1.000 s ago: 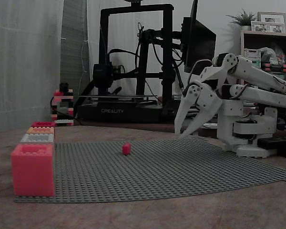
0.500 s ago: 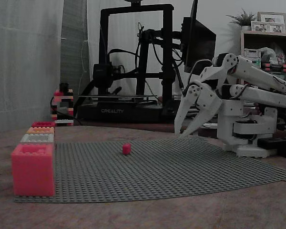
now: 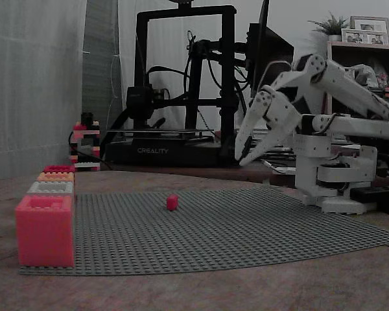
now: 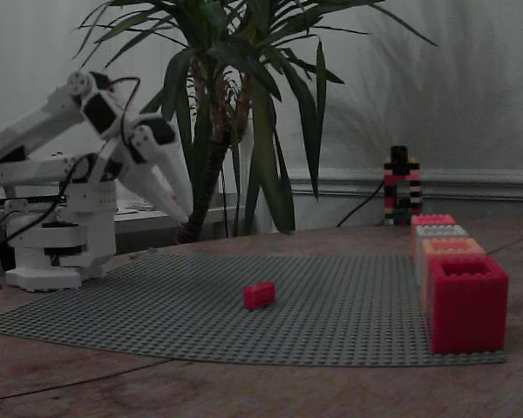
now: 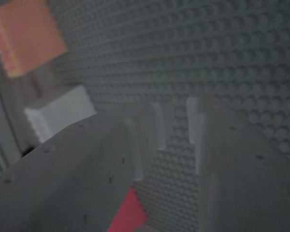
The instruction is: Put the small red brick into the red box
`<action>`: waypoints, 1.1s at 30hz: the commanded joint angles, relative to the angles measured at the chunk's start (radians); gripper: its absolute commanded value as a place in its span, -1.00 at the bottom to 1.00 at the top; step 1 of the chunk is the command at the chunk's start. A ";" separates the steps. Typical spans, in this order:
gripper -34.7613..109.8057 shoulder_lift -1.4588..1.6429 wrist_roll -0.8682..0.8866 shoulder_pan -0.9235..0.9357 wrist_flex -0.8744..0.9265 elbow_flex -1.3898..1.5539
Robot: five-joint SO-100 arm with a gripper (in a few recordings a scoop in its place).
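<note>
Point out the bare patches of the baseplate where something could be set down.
Free: the grey baseplate between the small red brick and the arm's base, and its near strip before the brick. Crowded: the left edge in this fixed view, where boxes line up back to the red box. The end effector hangs above.

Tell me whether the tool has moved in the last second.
Yes. The tool has risen and shifted slightly left, now level with the 3D printer's base instead of hanging near the grey baseplate.

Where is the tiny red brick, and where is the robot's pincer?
small red brick (image 3: 172, 202): a fixed view, on its front face.
pincer (image 3: 245, 153): a fixed view, midway between its white fingertips, raised above the grey studded mat.
</note>
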 commanded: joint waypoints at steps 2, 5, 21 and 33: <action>-0.52 -0.232 0.023 0.023 -0.011 -0.293; -0.50 -0.439 0.025 0.087 -0.009 -0.454; -0.27 -1.353 0.008 0.167 -0.184 -0.793; -0.28 -1.580 -0.043 0.229 -0.258 -0.888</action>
